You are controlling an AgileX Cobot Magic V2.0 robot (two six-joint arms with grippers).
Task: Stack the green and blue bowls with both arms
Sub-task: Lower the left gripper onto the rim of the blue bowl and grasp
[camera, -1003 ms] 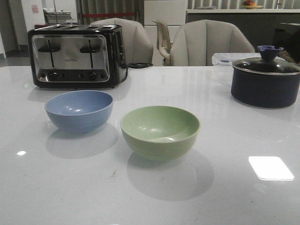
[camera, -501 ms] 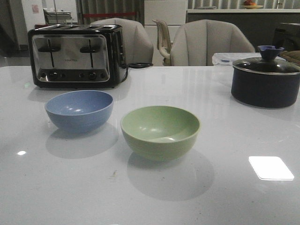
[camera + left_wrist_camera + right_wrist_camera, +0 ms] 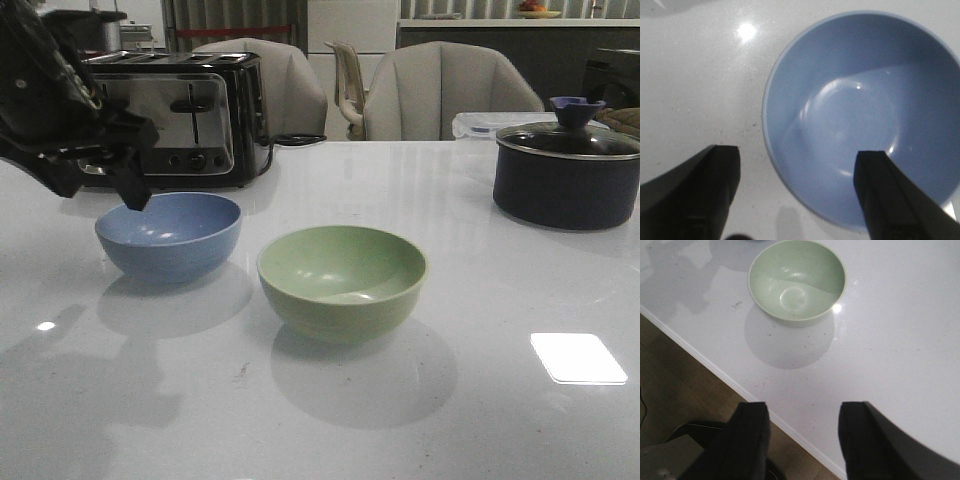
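Note:
The dusty blue bowl (image 3: 170, 235) stands upright on the white table, left of centre. The pale green bowl (image 3: 342, 280) stands to its right and nearer to me, apart from it. My left gripper (image 3: 100, 192) hangs open just above the blue bowl's left rim. In the left wrist view the blue bowl (image 3: 865, 100) lies below the open left gripper (image 3: 797, 152), with one finger over the bowl and the other over bare table. My right gripper (image 3: 804, 407) is open and empty over the table's front edge, well short of the green bowl (image 3: 796, 280). It is out of the front view.
A black and steel toaster (image 3: 190, 120) stands behind the blue bowl. A dark navy lidded pot (image 3: 565, 175) sits at the back right, with a clear plastic box (image 3: 478, 125) behind it. Chairs stand beyond the table. The table's front edge (image 3: 740, 390) drops to the floor.
My left arm has come into the front view from the left and now hangs over the blue bowl's left rim. Neither bowl has moved.

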